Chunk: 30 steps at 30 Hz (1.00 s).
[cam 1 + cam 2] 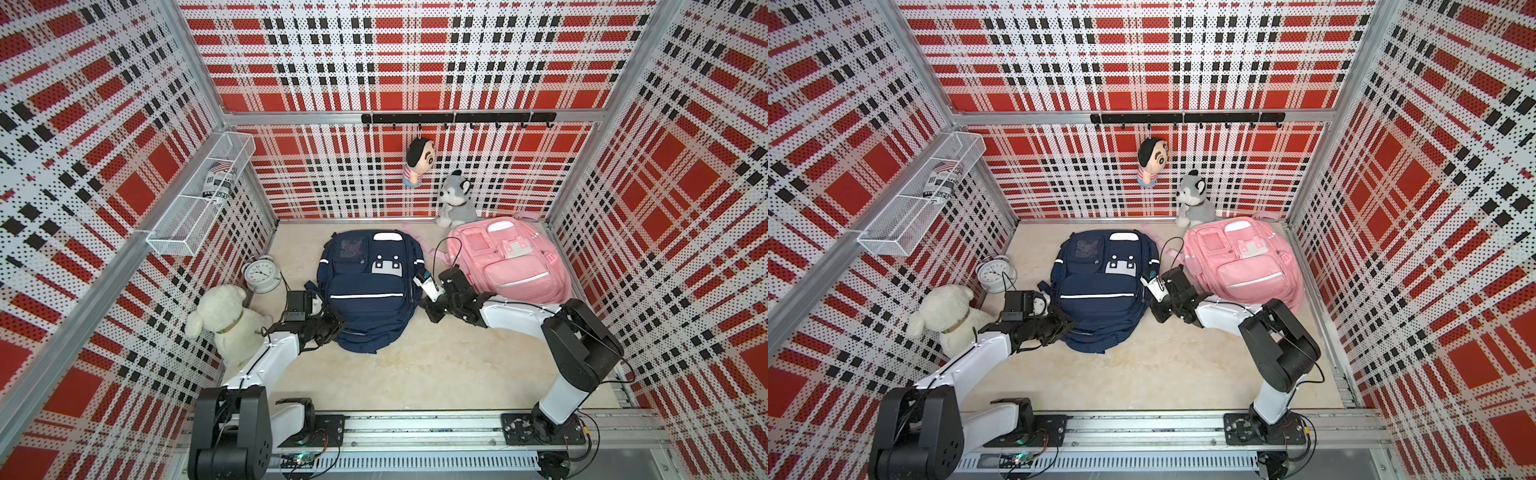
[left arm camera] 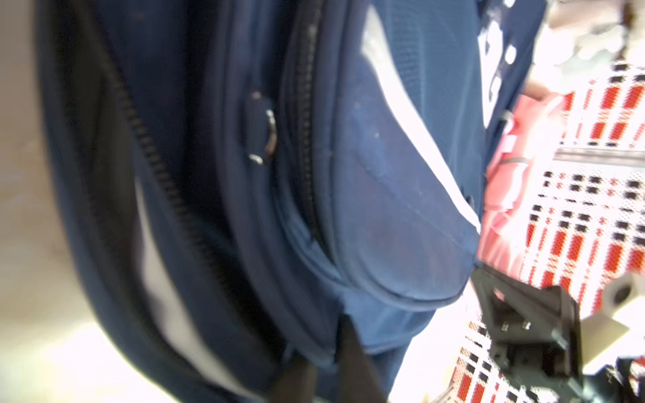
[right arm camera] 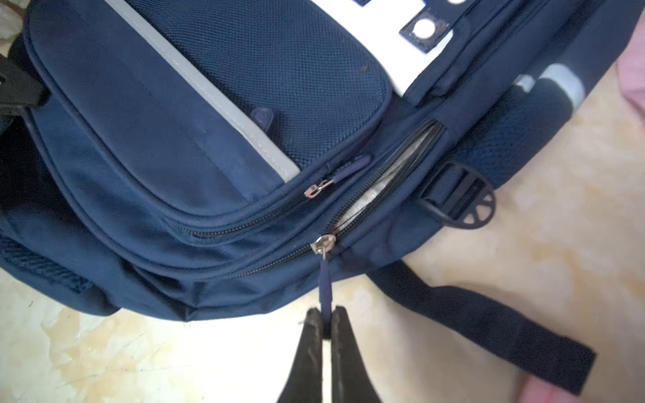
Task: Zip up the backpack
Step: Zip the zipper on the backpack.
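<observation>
The navy backpack [image 1: 368, 291] [image 1: 1100, 291] lies flat in the middle of the floor. My right gripper [image 3: 324, 314] [image 1: 420, 296] is at its right side, shut on the blue zipper pull [image 3: 325, 282], which is stretched taut from the silver slider [image 3: 324, 243]. On one side of the slider the zip gapes open over grey lining [image 3: 391, 178]. On the other side it is closed. My left gripper [image 2: 321, 338] [image 1: 336, 322] presses into the bag's lower left corner. Its blurred fingers stand slightly apart with blue fabric between them.
A pink backpack [image 1: 511, 262] lies just behind my right arm, with a husky plush [image 1: 455, 199] behind it. A white plush [image 1: 226, 320] and an alarm clock [image 1: 262, 274] sit by my left arm. A wire basket [image 1: 199, 199] hangs on the left wall.
</observation>
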Available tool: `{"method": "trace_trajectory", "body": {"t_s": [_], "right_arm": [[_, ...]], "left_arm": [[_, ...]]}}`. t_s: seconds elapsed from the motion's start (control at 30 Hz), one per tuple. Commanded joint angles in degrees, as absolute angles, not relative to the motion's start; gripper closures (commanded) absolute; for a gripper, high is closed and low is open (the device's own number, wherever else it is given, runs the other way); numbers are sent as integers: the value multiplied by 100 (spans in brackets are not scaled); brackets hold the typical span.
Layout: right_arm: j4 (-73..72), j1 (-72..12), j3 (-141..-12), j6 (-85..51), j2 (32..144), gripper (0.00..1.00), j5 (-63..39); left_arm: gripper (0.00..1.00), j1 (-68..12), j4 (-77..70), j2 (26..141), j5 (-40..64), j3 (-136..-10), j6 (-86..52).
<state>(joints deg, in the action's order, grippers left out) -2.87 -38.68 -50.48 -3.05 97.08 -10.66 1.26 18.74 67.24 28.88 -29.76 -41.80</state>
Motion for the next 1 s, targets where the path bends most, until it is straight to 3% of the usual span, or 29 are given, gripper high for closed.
{"method": "trace_trajectory", "body": {"t_s": [0.0,0.23,0.53,0.97], "right_arm": [[-908,-4209,-4625,-1071,9269,100,-709],[-1135,-4923,-4560,-1461,8861,100,-63],[-1164,-5207,-4702,-1439,8765,100,213],[-1162,-5335,-4872,-1364,8921,100,593]], "left_arm": [[63,77,1960,6647,2650,-3249,-4132],[43,-994,1973,6253,2343,-3533,-4950],[39,-2258,1129,6060,2311,-3099,-6465],[38,-2595,952,6063,2185,-2938,-6966]]}}
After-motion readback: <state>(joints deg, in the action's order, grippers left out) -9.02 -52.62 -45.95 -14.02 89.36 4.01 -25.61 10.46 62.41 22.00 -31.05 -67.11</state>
